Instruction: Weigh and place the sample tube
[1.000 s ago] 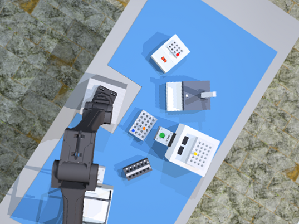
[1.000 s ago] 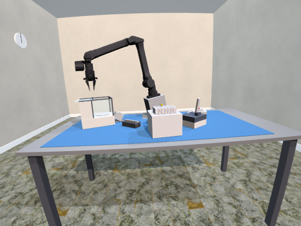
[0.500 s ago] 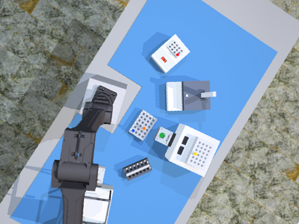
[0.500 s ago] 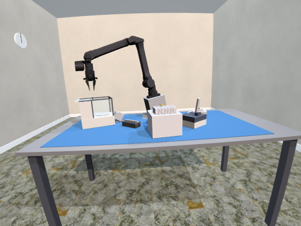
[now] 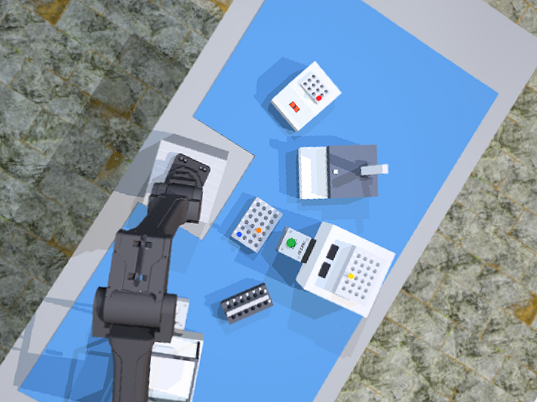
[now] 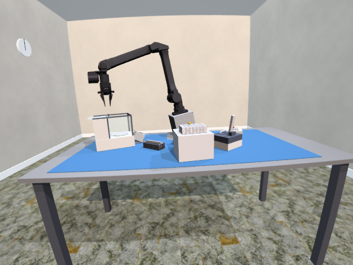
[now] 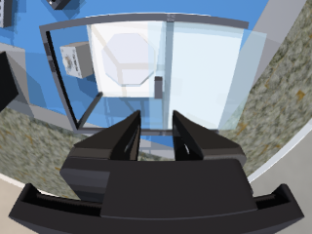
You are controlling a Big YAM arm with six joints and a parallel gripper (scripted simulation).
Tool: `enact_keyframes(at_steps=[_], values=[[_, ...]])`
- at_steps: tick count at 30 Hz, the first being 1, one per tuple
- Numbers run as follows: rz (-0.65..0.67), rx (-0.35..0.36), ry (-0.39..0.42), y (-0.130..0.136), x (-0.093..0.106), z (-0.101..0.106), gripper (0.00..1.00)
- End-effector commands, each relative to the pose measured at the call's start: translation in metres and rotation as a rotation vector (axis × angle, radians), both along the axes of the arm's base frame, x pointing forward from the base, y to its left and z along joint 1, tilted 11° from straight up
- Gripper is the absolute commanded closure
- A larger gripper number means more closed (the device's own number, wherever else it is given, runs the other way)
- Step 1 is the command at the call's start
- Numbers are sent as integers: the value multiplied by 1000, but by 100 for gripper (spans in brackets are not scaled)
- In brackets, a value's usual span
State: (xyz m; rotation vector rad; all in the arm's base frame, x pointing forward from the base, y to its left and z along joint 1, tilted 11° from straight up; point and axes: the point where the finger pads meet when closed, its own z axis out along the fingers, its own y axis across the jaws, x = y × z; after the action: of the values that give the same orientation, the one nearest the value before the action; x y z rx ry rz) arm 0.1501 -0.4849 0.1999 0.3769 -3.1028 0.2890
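Wrist | claw [image 7: 156, 136] narrow, empty | above balance [image 7: 195, 58] | pan [image 7: 128, 58] bare

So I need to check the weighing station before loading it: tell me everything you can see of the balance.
The balance is a pale box with a dark-framed glass chamber on top, standing at the blue mat's end. Its round white pan is bare. The top pane looks slid partly aside, leaving the pan uncovered. The end effector hangs above, touching nothing.
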Motion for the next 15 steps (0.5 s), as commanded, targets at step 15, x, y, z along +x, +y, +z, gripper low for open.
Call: enact_keyframes(at_steps=[15], values=[[-62,-28,-36,41,64,-19,64]])
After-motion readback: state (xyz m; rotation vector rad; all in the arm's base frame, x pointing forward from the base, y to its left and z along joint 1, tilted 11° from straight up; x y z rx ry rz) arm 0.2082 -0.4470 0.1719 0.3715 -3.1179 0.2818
